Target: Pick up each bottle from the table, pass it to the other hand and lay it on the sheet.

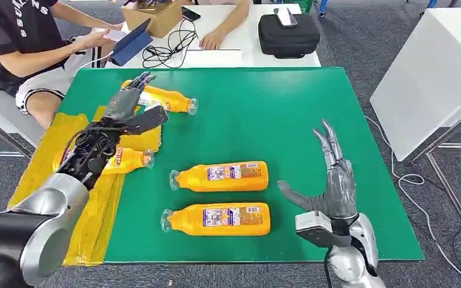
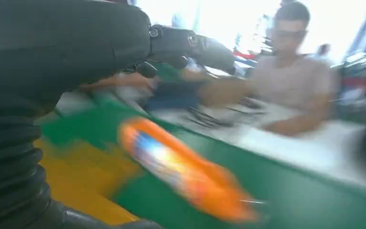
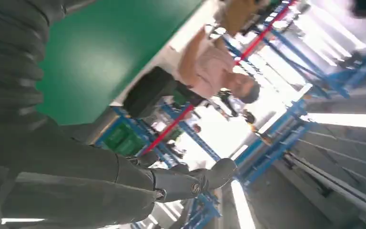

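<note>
Bottles — four of them, orange with printed labels and clear caps, all lying on their sides on the green table (image 1: 288,120). Taking the yellow sheet (image 1: 42,162) at the table's left side as the landmark: one bottle (image 1: 129,160) lies on the sheet near its right edge, cap pointing away from it; another (image 1: 167,99) lies at the sheet's far corner, its base end behind the left hand (image 1: 133,108); the two remaining bottles (image 1: 222,176) and (image 1: 219,219) lie parallel on bare green, well to the right of the sheet, caps pointing toward it. The left hand hangs above the sheet's far end with fingers spread and nothing in them; the blurred left wrist view shows the far bottle (image 2: 186,171) lying beneath it, not grasped. The right hand (image 1: 330,186) stands farther from the sheet than any bottle, upright, fingers apart, empty. These look like full plastic drink bottles — fairly heavy for their size, stiff enough to take a firm squeeze, yet smooth and round, so likely to roll or slip. My judgement is that the best hold is across the labelled middle, near the balance point, leaving one end free for the other hand to take.
</note>
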`<state>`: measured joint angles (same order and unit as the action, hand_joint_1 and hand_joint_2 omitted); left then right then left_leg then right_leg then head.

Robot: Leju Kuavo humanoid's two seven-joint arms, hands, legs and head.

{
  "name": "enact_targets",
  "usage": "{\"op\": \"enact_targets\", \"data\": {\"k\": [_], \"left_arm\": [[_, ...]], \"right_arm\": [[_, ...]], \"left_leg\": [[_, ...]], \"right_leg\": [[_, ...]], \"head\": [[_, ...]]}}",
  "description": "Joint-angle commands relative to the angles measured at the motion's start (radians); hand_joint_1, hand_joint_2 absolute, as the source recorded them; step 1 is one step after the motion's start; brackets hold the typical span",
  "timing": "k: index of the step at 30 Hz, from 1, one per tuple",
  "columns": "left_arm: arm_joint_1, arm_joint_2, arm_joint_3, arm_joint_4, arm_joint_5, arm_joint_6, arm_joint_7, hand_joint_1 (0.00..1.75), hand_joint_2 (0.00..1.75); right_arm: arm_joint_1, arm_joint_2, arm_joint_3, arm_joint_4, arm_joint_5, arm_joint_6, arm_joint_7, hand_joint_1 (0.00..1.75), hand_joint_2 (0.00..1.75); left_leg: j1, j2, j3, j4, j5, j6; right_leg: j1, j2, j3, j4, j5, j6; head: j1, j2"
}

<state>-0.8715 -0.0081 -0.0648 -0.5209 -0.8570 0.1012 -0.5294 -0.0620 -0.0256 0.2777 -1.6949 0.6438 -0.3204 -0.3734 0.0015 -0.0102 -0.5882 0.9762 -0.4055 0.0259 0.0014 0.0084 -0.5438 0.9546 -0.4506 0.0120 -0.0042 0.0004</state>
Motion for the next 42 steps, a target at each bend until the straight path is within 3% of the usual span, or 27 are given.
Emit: {"op": "enact_targets", "data": {"k": [1,3,4,5,9,12,15,22,25,27,31,36,42], "left_arm": [[0.507,-0.055,-0.023,-0.831,0.568,-0.261,-0.126,0.00,1.75],[0.572,-0.058,-0.036,-0.941,0.612,-0.271,-0.117,0.00,1.75],[0.575,-0.055,-0.039,-0.954,0.616,-0.272,-0.106,0.00,1.75],[0.565,-0.051,-0.042,-0.948,0.620,-0.272,-0.100,0.00,1.75],[0.558,-0.053,-0.033,-0.936,0.665,-0.288,-0.135,0.00,1.75],[0.655,-0.057,-0.033,-1.059,0.700,-0.309,-0.161,0.00,1.75],[0.730,-0.073,-0.044,-1.123,0.689,-0.309,-0.169,0.00,1.75],[0.769,-0.064,-0.097,-1.135,0.648,-0.217,-0.169,0.00,1.75],[0.788,-0.068,-0.089,-1.149,0.649,-0.214,-0.169,0.00,1.75],[0.788,-0.068,-0.089,-1.149,0.649,-0.214,-0.169,0.00,1.75],[0.790,-0.079,-0.078,-1.147,0.646,-0.218,-0.169,0.00,1.75],[0.809,-0.109,-0.048,-1.151,0.629,-0.244,-0.169,0.00,1.75],[0.790,-0.110,-0.052,-1.129,0.626,-0.250,-0.168,0.00,1.75]], "right_arm": [[-0.005,-0.084,0.107,0.068,0.321,0.131,0.207,0.00,1.75],[-0.036,-0.088,0.128,0.101,0.340,0.148,0.221,0.00,1.75],[-0.043,-0.088,0.129,0.108,0.340,0.146,0.220,0.00,1.75],[-0.046,-0.088,0.129,0.111,0.339,0.145,0.222,0.00,1.75],[-0.052,-0.099,0.140,0.112,0.349,0.171,0.235,0.00,1.75],[-0.089,-0.107,0.172,0.162,0.361,0.212,0.237,0.00,1.75],[-0.184,-0.090,0.221,0.295,0.388,0.266,0.252,0.00,1.75],[-0.462,-0.027,0.361,0.687,0.384,0.284,0.221,0.00,1.75],[-0.533,0.015,0.388,0.754,0.374,0.284,0.219,0.00,1.75],[-0.535,0.017,0.388,0.753,0.374,0.284,0.219,0.00,1.75],[-0.537,0.018,0.396,0.757,0.373,0.275,0.236,0.00,1.75],[-0.588,0.088,0.369,0.824,0.432,0.159,0.357,0.00,1.75],[-0.631,0.114,0.314,0.852,0.424,0.136,0.377,0.00,1.75]], "left_leg": [[-0.001,0.005,0.009,-0.004,-0.003,0.000],[-0.001,0.007,0.006,-0.003,-0.003,0.000],[0.000,0.011,0.013,-0.003,-0.008,0.000],[0.000,0.007,0.004,-0.001,-0.005,-0.001],[0.001,0.004,0.005,0.001,-0.006,-0.002],[0.001,0.006,0.005,0.000,-0.006,-0.002],[0.001,0.014,0.009,-0.002,-0.008,-0.002],[0.001,0.011,0.007,-0.001,-0.005,-0.002],[0.000,0.010,0.004,-0.001,-0.004,-0.002],[0.001,0.013,0.008,0.000,-0.006,-0.002],[0.000,0.003,0.005,-0.001,-0.003,-0.001],[0.001,0.006,0.006,0.000,-0.005,-0.002],[0.001,0.004,0.005,0.000,-0.004,-0.002]], "right_leg": [[-0.001,0.003,0.009,-0.005,-0.001,0.002],[-0.001,0.007,0.005,-0.003,0.000,0.001],[0.000,0.010,0.012,-0.006,-0.003,0.002],[0.000,0.008,0.003,-0.002,-0.001,0.001],[0.001,0.004,0.005,-0.001,-0.003,0.001],[0.001,0.006,0.005,-0.003,-0.001,0.001],[0.001,0.014,0.006,-0.004,-0.001,0.001],[0.001,0.011,0.004,-0.002,0.000,0.001],[0.001,0.011,0.002,-0.001,0.000,0.000],[0.002,0.012,0.005,-0.001,-0.001,0.001],[0.001,0.004,0.004,-0.001,-0.001,0.001],[0.001,0.007,0.005,-0.001,-0.001,0.001],[0.002,0.004,0.004,0.000,-0.001,0.001]], "head": [[0.001,0.000],[0.000,0.000],[0.000,0.000],[0.001,0.000],[0.000,0.000],[0.000,0.000],[0.000,0.000],[0.001,0.000],[0.000,0.000],[0.000,0.000],[0.000,0.000],[0.000,0.000],[0.000,0.000]]}}
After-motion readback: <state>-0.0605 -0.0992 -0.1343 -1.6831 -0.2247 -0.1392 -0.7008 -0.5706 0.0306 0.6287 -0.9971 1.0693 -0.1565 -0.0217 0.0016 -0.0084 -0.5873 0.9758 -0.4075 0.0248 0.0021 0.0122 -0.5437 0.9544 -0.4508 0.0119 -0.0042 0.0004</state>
